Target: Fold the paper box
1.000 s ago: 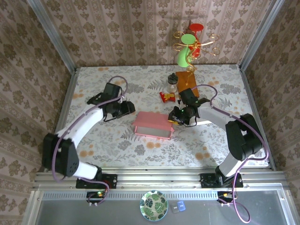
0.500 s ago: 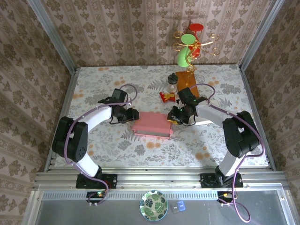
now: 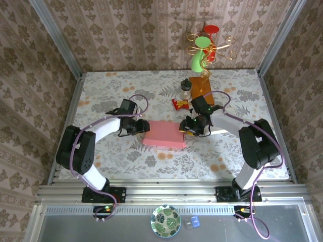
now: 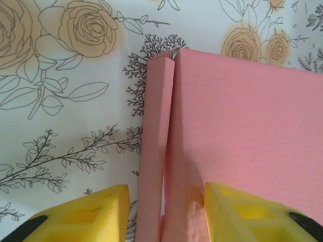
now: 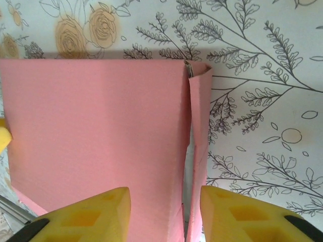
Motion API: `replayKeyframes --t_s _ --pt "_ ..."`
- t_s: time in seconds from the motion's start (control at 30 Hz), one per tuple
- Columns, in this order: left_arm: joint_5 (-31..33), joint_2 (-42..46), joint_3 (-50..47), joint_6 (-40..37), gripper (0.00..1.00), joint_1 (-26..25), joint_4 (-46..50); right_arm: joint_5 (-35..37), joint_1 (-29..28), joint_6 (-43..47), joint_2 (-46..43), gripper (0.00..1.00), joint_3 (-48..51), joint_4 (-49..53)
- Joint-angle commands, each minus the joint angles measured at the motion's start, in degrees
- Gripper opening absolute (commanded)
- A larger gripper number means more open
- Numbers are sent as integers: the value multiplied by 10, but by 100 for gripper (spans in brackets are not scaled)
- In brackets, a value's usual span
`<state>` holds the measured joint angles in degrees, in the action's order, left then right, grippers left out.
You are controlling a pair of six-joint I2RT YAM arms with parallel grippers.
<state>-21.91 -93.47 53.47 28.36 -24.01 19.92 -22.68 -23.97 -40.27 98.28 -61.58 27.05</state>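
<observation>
Pink paper box (image 3: 164,133) lies near the middle of the desk (image 3: 116,85), with its pink face up. The left gripper (image 3: 143,126) is at its 9 o'clock edge and the right gripper (image 3: 186,126) is at its 3 o'clock edge. Seen from the left wrist, the left gripper is open: its yellow fingers (image 4: 81,212) stand on both sides of a narrow folded side flap (image 4: 156,131). The right gripper is open in the same way, astride the opposite flap (image 5: 200,126).
</observation>
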Motion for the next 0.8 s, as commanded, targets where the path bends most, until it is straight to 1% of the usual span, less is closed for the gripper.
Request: replayKeyframes --t_s 0.0,0.17,0.57,0.67,0.77 --pt "2 1 -21 -14 42 -4 -5 3 -7 17 16 45 12 9" --pt "3 4 -32 -10 40 -5 -15 1 -12 18 32 46 18 0" --pt "5 15 -49 -14 36 -5 -14 7 -16 18 51 42 23 -5" --pt "-9 23 -46 2 36 -5 -11 6 -17 17 47 42 25 -4" --pt "-24 46 -37 34 39 -7 1 6 -16 16 43 43 22 0"
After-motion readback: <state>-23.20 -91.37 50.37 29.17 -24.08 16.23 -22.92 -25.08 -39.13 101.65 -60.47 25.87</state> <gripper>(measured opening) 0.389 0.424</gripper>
